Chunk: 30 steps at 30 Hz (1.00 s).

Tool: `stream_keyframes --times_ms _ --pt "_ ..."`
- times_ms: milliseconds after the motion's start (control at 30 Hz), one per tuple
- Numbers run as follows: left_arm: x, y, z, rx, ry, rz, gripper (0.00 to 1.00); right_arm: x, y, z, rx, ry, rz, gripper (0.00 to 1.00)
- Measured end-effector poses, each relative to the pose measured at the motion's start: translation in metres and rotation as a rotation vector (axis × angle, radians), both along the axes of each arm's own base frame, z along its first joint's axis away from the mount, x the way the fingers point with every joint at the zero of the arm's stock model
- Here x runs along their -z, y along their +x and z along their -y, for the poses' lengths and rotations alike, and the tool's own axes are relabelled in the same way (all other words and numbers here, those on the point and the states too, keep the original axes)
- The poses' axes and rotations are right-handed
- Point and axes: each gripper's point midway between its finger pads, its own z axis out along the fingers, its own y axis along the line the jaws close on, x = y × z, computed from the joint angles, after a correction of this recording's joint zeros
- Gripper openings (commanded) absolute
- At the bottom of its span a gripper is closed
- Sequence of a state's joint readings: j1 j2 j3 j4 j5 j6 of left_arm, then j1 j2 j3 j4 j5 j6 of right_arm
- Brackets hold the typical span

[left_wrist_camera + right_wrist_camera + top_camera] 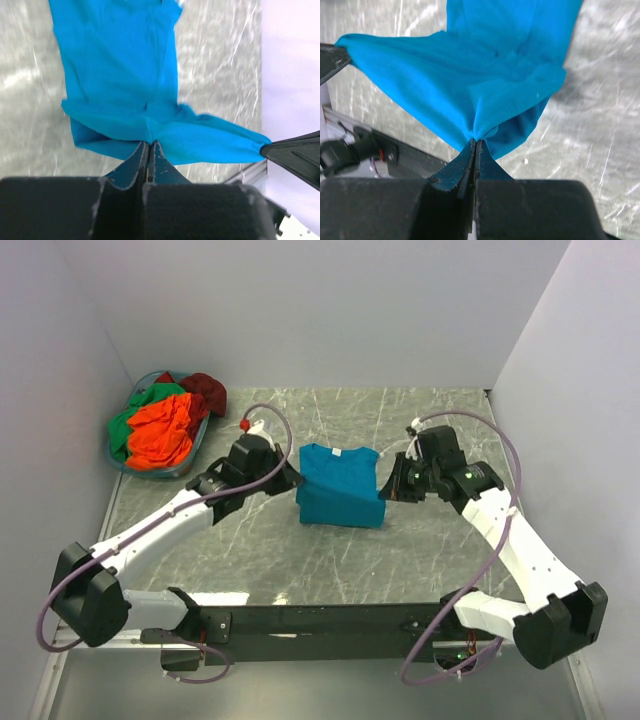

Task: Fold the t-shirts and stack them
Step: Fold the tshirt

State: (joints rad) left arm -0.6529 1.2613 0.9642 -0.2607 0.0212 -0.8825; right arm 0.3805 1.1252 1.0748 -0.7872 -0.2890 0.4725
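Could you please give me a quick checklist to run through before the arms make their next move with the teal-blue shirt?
1. The left gripper is shut on the teal-blue t-shirt: ok.
2. The right gripper is shut on its opposite side: ok.
3. Held edge stretched between both grippers, no droop: ok.
4. Collar end resting on the table: ok.
5. Layers underneath aligned and wrinkle-free: cannot tell.
6. The other t-shirts sit in the basket, away from the fold: ok.

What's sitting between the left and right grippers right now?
Only the teal-blue t-shirt, pinched at opposite edges by the left gripper and right gripper; the top view shows it.
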Motion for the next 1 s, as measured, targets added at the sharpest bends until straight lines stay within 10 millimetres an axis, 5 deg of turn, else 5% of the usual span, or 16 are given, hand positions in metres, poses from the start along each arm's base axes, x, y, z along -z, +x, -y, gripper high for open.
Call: stream_keyframes --times_ms 200,533,1000 --pt "-0.014 0.038 -0.003 -0.037 -0.006 0.047 0.00 -0.006 0.036 0.007 0.054 0.007 0.017 0.00" --pt "-0.003 0.091 0.004 -0.022 -0.007 0.038 0.00 -0.006 0.087 0.013 0.086 0.025 0.016 0.00" --pt "0.049 0.158 0.003 -0.053 0.000 -0.028 0.00 0.050 0.169 0.017 0.141 -0.020 -0.064 0.00"
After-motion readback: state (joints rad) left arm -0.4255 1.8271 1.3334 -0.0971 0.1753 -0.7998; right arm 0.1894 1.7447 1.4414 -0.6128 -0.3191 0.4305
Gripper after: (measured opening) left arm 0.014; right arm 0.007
